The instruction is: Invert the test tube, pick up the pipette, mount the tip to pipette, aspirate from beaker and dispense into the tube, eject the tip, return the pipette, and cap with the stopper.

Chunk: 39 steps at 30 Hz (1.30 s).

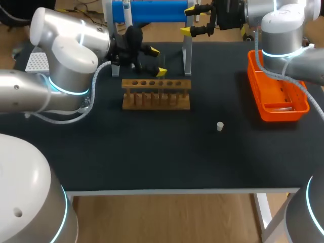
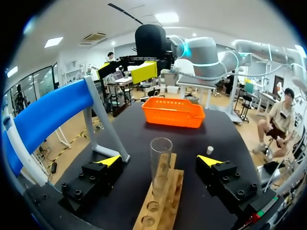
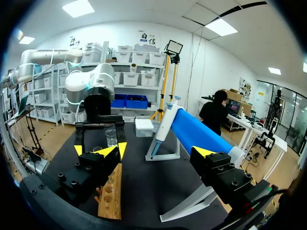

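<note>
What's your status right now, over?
Left end effector open, straddling upright test tube in wooden rack. Right end effector open, facing pipette on stand. No obstruction seen.

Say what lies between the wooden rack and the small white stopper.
Nothing. The head view shows only bare black tabletop between the rack and the stopper.

Test tube: clear glass, upright with its open mouth up, standing in a hole of the wooden rack.
Pipette: slim white body with blue ends, hanging near upright on the stand at the back of the tabletop.
Stopper: small, white, standing alone on the dark tabletop, well apart from the rack on its right.
</note>
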Each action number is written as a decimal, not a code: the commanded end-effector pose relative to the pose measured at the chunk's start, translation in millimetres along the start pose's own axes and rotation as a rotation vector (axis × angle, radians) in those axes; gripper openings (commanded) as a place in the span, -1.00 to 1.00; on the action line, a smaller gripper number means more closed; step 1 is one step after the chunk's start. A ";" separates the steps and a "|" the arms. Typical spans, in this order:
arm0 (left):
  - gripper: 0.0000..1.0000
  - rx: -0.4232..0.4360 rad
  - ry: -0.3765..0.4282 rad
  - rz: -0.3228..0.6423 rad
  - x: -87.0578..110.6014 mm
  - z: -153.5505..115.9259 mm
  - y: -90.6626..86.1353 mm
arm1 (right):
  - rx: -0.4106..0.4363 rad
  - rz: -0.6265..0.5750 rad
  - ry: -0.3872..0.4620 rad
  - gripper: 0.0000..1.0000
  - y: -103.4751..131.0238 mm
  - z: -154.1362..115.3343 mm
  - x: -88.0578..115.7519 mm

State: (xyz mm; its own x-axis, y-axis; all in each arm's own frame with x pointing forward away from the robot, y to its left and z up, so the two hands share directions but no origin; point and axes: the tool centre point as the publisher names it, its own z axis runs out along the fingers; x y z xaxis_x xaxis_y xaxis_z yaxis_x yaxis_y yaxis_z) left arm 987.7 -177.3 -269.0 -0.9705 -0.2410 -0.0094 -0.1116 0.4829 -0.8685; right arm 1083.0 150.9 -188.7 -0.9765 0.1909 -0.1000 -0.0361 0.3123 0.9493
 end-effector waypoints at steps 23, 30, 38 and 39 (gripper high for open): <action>1.00 -0.031 0.020 0.006 -4.3 13.0 3.0 | 0.003 0.000 0.002 1.00 0.5 -0.7 -0.2; 1.00 -0.034 0.028 0.004 -3.9 17.1 4.2 | 0.003 0.000 0.002 1.00 0.5 -0.7 -0.2; 1.00 -0.058 0.043 0.013 -1.1 20.5 6.3 | 0.003 0.000 0.002 1.00 0.5 -0.7 -0.2; 1.00 -0.059 0.044 0.013 -0.8 20.8 6.5 | 0.003 0.000 0.002 1.00 0.5 -0.7 -0.2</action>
State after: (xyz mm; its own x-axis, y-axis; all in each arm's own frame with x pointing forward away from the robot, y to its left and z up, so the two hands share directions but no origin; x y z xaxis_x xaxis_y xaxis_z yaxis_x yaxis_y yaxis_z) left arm 989.6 -190.1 -286.0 -0.9793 -0.2026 -0.0024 -0.1069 0.5267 -0.8433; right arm 1083.0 150.9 -188.7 -0.9765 0.1909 -0.1000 -0.0361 0.3123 0.9493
